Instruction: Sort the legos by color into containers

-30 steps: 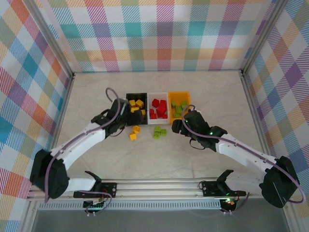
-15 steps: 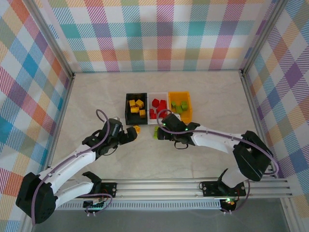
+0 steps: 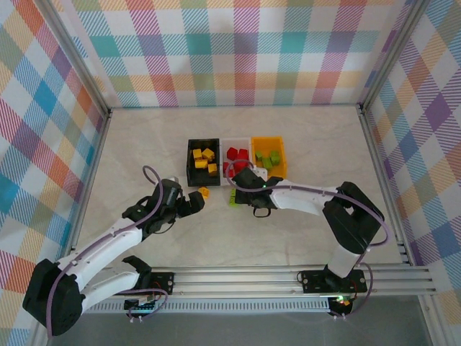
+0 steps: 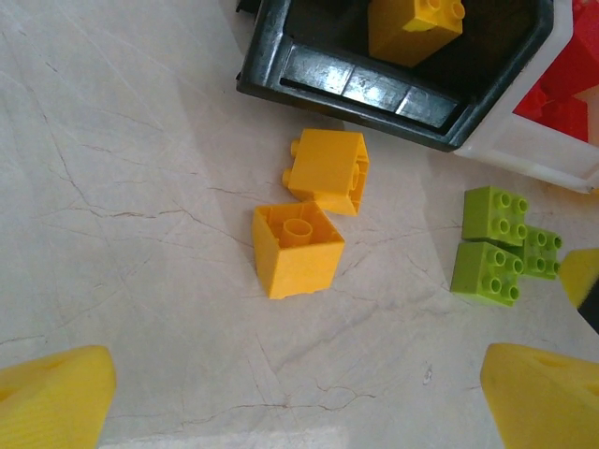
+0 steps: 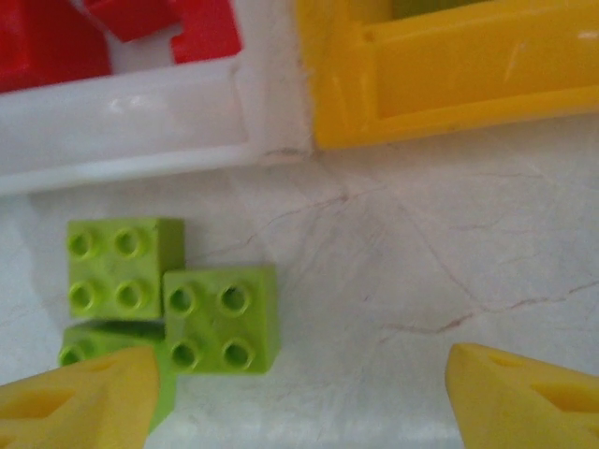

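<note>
Right fingers (image 5: pixel 80 393) wedge-shaped; legos (image 5: pixel 222 318) square, studded

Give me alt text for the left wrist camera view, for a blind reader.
Two loose yellow-orange bricks lie touching on the pale table just before the black bin, one upside down, one on its side. Three lime green bricks cluster to their right, near the white bin. The open left gripper frames the bottom corners.
</note>
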